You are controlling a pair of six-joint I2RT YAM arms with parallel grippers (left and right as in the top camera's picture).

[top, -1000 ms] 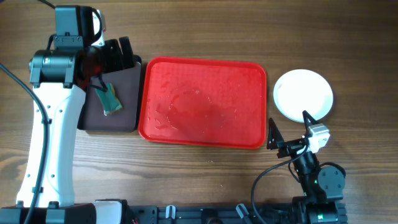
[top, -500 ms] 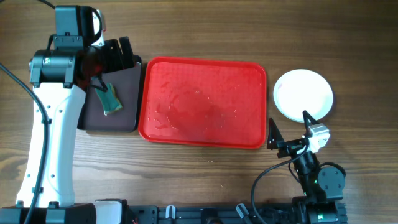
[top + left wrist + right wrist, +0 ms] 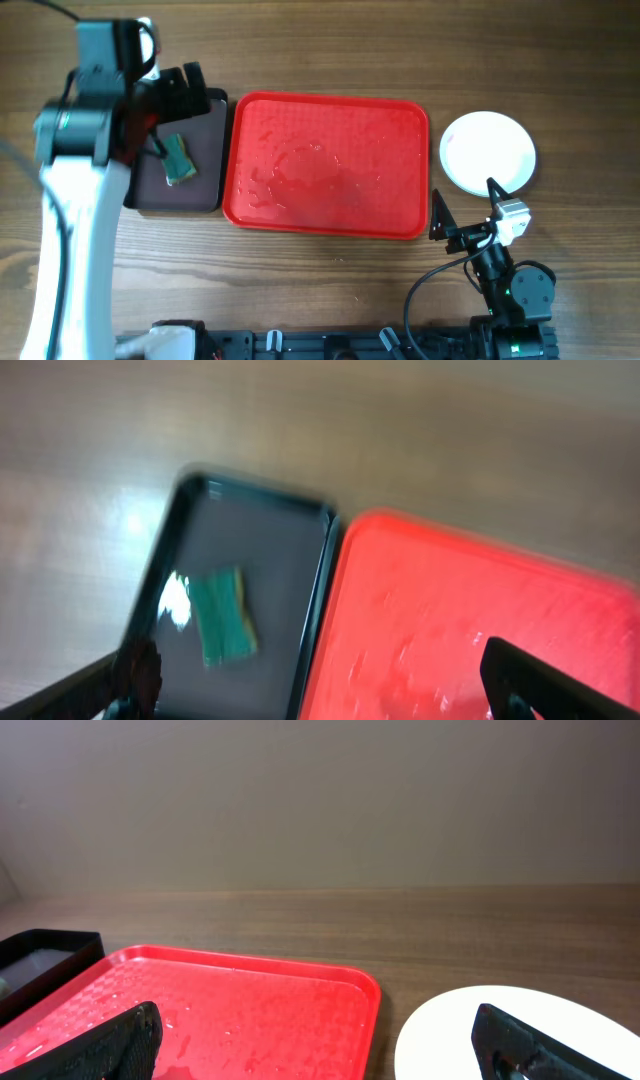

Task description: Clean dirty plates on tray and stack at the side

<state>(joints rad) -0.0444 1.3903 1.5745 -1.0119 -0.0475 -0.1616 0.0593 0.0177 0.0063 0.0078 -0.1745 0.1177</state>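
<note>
The red tray (image 3: 328,165) lies at the table's centre, with no plates on it and wet streaks on its floor. A white plate (image 3: 488,152) sits on the wood to its right; no red smear shows on it. No mint-blue plate shows. My left gripper (image 3: 185,90) hovers open and empty over the far end of the black tray (image 3: 195,195). My right gripper (image 3: 466,205) is open and empty, raised near the plate's front edge. The right wrist view shows the tray (image 3: 230,1010) and the plate (image 3: 470,1030) between my fingers.
A green sponge (image 3: 178,160) lies on the black tray left of the red tray. The blurred left wrist view shows the sponge (image 3: 225,615), the black tray (image 3: 285,560) and the red tray's left part (image 3: 470,630). Cables trail at the front edge.
My left arm has risen and shifted slightly left over the black tray. The sponge, the tray, the plate and my right arm have not moved.
</note>
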